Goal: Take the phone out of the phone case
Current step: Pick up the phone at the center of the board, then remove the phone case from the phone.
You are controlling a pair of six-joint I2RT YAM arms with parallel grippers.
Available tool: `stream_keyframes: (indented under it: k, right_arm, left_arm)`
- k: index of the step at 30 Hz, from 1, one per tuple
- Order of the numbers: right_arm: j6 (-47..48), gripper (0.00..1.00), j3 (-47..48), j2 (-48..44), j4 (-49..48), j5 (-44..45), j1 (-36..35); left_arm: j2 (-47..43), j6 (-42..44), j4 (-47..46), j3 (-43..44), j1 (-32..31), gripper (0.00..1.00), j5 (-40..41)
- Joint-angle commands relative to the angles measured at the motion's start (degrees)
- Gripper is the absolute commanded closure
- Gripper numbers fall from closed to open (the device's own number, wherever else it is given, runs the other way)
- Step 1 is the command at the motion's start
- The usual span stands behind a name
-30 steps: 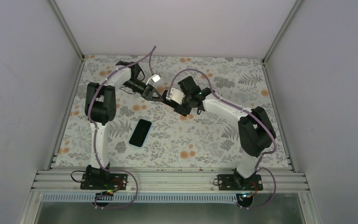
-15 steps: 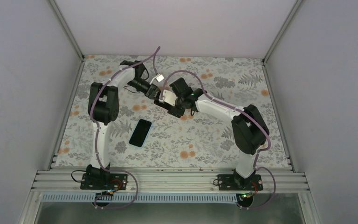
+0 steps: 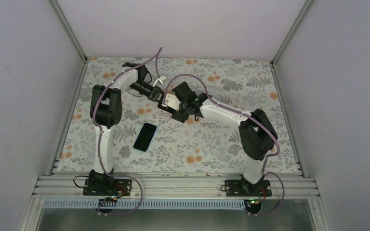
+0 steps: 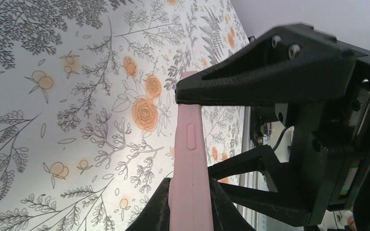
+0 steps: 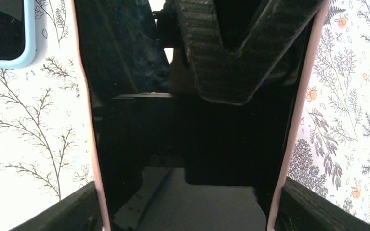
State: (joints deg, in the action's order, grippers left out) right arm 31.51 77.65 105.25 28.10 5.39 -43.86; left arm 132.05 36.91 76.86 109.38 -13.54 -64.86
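Pale pink and seen edge-on from the left wrist camera, the phone case (image 4: 189, 159) hangs above the floral table (image 3: 212, 144) near its far middle, gripped by the left arm. The left gripper (image 4: 189, 192) pinches the case across its thin depth, one finger pressed to each flat side. The right gripper (image 5: 190, 207) is opening around its width, with a finger (image 5: 84, 207) outside each pink rim. The phone (image 5: 197, 144) sits inside the case, its glossy black face filling the space from rim to rim and mirroring the dark hardware above it. A moulded oval button (image 4: 191, 136) stands out on the case's side wall, and the pink edges run straight and unbroken along both long sides. On the table nearer the arm bases, well apart from the grippers, a second handset (image 3: 145, 136) lies flat with its black face up. The right wrist camera shows a light-blue rim around it. The table covering carries grey fern and leaf sprigs dotted with orange blooms.
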Motion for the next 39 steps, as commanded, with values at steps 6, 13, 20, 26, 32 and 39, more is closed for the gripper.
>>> stream_keyframes:
  k: [6, 13, 20, 26, 32, 39]
  right_arm:
    - [0.46, 0.0, -1.58, -14.12, 4.91, -18.23, 8.25]
    - [6.23, 0.02, -7.48, -23.35, 9.9, -33.87, 18.98]
    - [5.7, 0.06, -9.54, -23.06, 5.83, -37.15, 22.8]
    - [3.77, 0.07, -7.51, -22.49, 4.07, -39.51, 23.53]
    - [2.96, 0.08, -6.54, -21.66, 3.86, -39.92, 23.51]
    - [2.66, 0.09, -6.81, -20.59, 3.39, -40.72, 23.55]
  left_arm:
    - [-7.12, 10.63, 0.65, 3.76, -2.2, 0.98, 9.45]
    - [-21.42, 13.75, -7.4, 0.22, -3.26, 0.98, 13.79]
    - [-33.62, 12.79, -15.58, -10.88, -6.56, 0.98, 14.84]
    - [-36.51, 10.64, -19.26, -15.76, -8.32, 0.98, 15.61]
    - [-36.07, 9.42, -20.59, -15.73, -8.34, 0.98, 16.0]
    - [-35.65, 8.73, -21.12, -15.49, -8.34, 0.98, 15.83]
